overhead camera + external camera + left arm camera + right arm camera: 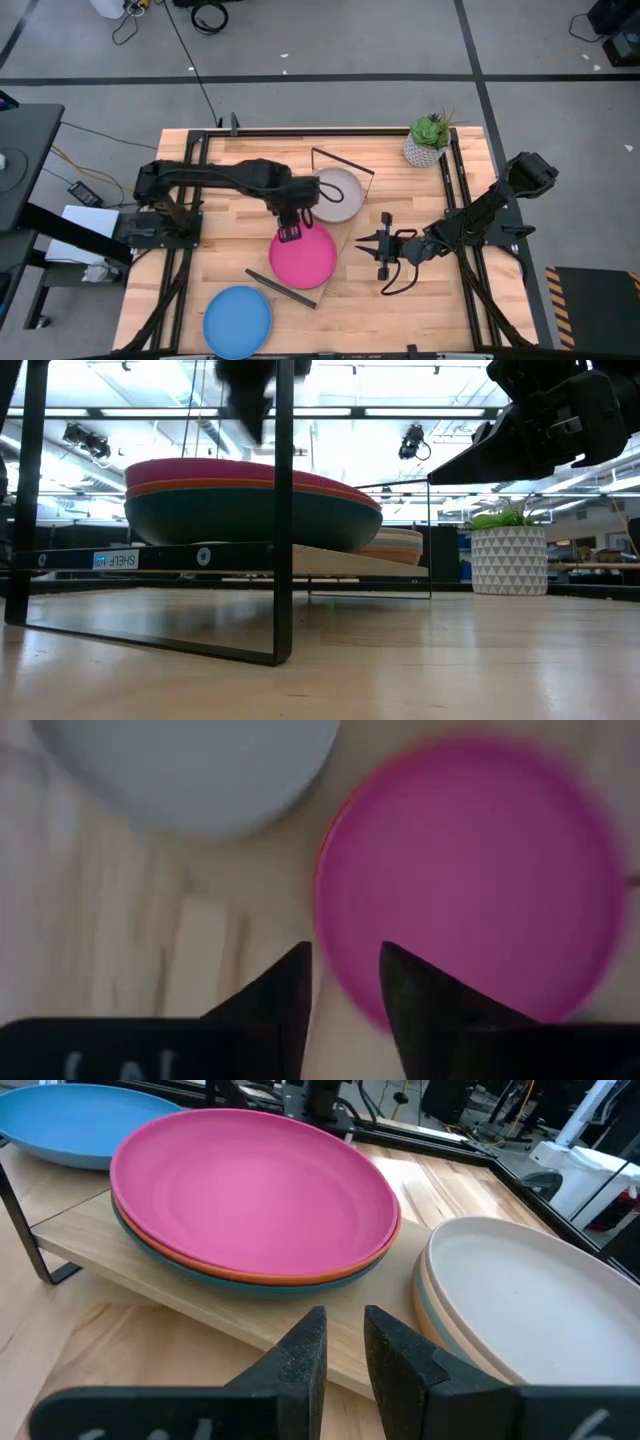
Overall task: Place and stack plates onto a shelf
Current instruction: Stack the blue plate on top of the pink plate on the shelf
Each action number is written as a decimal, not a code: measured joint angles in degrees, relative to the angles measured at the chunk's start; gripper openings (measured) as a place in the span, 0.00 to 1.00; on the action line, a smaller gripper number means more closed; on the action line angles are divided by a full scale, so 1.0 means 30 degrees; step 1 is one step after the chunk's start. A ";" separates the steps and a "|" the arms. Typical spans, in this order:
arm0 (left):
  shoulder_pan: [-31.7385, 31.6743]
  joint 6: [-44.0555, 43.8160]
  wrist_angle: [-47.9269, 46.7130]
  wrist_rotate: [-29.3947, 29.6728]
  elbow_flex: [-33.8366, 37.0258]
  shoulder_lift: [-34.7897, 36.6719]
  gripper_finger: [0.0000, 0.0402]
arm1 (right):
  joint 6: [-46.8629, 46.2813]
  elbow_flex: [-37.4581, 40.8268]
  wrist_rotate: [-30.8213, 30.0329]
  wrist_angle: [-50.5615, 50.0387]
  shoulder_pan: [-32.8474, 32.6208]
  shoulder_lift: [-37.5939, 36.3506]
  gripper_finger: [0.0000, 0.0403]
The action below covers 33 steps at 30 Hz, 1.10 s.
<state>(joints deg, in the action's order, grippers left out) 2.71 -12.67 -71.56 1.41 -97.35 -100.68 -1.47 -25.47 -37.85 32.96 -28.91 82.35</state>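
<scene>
The shelf (343,235) lies slantwise mid-table, a light board with black frame ends (283,510). On its near part sits a stack with the pink plate (302,257) on top, orange and dark teal under it (250,1280). A second stack, topped by a cream plate (530,1300), sits on its far part (336,194). A bright blue plate (238,320) lies flat on the table near the front edge. My left gripper (290,234) hovers open above the pink plate's far rim (345,965). My right gripper (360,241) waits right of the shelf, open by a narrow gap (345,1330).
A potted plant in a white patterned pot (428,140) stands at the far right corner. Black arm frames run along the table's left (175,230) and right (470,250) sides. Bare wood shows at the near middle (400,320).
</scene>
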 joint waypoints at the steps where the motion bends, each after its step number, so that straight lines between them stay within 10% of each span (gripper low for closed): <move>1: 0.0430 0.0404 0.0577 0.0114 -0.0352 0.0330 0.32 | -0.0034 0.0000 0.0000 -0.0031 0.0000 0.0000 0.19; 11: 0.8381 -0.1229 0.7062 -0.1596 -0.0533 0.2313 0.33 | 0.0157 0.0007 -0.0036 -0.0256 0.0000 0.0000 0.19; 21: 1.4833 -1.3405 0.3399 0.3105 -0.0528 -0.0100 0.33 | 0.0660 0.0007 -0.0517 -0.0234 -0.0022 -0.0007 0.19; 33: 1.7863 -2.3132 0.3634 0.1512 -0.0528 -0.4599 0.33 | 0.0630 0.0007 -0.0510 -0.0262 -0.0197 -0.0007 0.19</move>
<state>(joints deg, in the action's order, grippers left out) 56.30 -82.06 -60.66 5.95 -98.94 -114.47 0.42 -25.45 -39.38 32.18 -29.50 82.32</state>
